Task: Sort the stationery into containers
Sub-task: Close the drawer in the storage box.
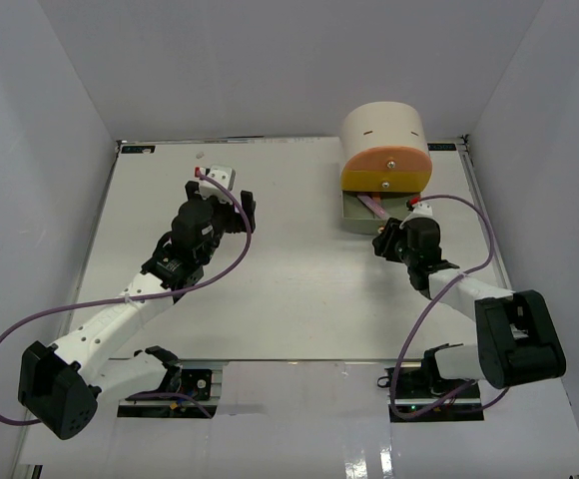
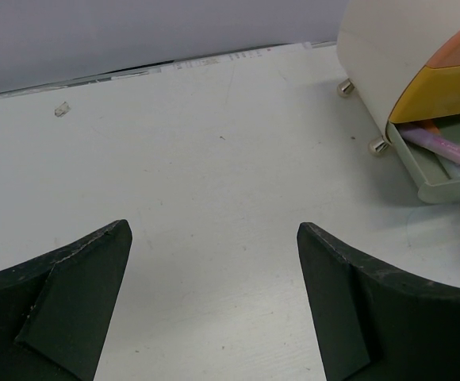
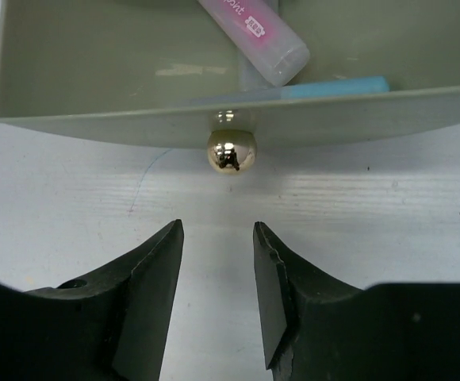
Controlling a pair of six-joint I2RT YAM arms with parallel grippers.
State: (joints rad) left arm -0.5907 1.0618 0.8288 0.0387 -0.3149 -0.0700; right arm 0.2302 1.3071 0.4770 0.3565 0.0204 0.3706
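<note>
The containers are three drawers in a round cream organiser (image 1: pixel 381 128) at the back right. Its peach-orange drawer (image 1: pixel 387 170) and yellow drawer (image 2: pixel 440 87) are pushed in. The grey-green drawer (image 3: pixel 95 127) at the bottom is pulled out. Inside it lie stationery items: a pink marker (image 3: pixel 254 36) and a pale blue marker (image 3: pixel 337 86). My right gripper (image 3: pixel 218 230) is just in front of the drawer's shiny knob (image 3: pixel 231 151), jaws narrowly apart, nothing between them. My left gripper (image 2: pixel 214 230) hovers wide open over bare table, left of the organiser.
A small clear scrap (image 2: pixel 61 109) lies on the table near the back wall. The white walls close the table in at the back and on both sides. The organiser stands on small metal feet (image 2: pixel 379 146).
</note>
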